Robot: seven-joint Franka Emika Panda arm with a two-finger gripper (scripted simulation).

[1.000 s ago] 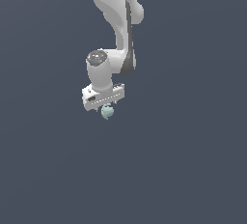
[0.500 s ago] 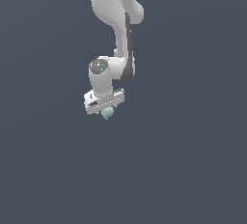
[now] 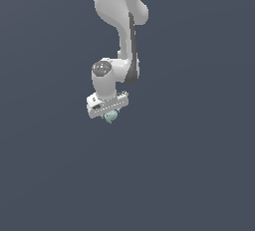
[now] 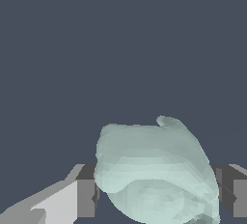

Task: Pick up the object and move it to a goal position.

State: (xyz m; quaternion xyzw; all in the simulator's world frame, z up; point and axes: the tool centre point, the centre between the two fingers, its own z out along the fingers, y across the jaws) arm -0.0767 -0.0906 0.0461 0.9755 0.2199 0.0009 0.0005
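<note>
Between the pads of the gripper (image 3: 110,115), the object (image 4: 157,172) is clamped, apparently lying crosswise.

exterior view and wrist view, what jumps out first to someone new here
The white robot arm hangs from the top of the exterior view against a plain dark grey-blue backdrop. Its white gripper holds a small pale mint-teal lumpy blob. In the wrist view that blob sits between the grey fingers.

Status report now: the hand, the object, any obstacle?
Hand shut on the mint blob, fingers at both sides. Blob gripped under the hand, not yet lifted. No obstacle seen nearby.
</note>
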